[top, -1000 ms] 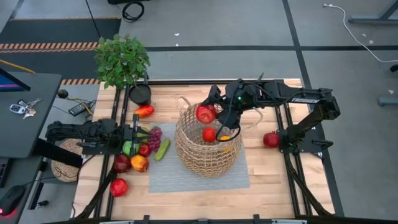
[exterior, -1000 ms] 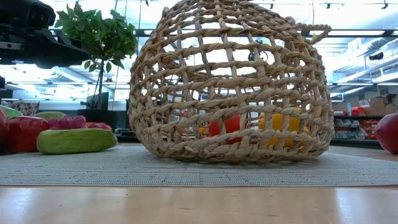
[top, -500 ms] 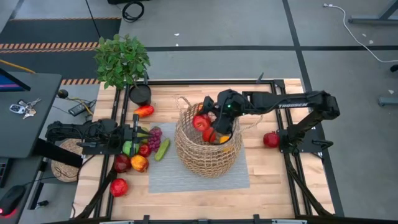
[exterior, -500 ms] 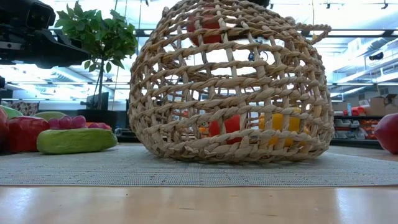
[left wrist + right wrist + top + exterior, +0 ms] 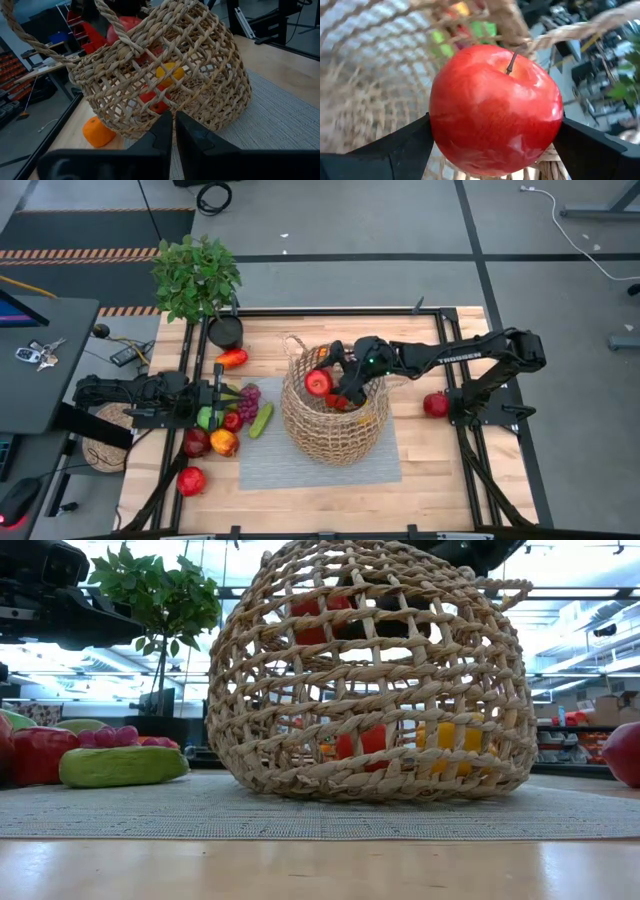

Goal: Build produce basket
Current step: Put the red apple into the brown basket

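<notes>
Your right gripper (image 5: 322, 383) holds a red apple (image 5: 318, 383) clamped between its fingers (image 5: 410, 150), inside the mouth of the wicker basket (image 5: 335, 430) at table centre on the grey mat (image 5: 300, 470). Your left gripper (image 5: 222, 402) hovers by the left edge above loose produce (image 5: 222, 442), fingers (image 5: 195, 145) nearly together, empty.

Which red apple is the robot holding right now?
The red apple over the basket mouth, squeezed in the right pincer. The other red apples lie on the table: one alone by the right arm's base, more in the left-side pile.
</notes>
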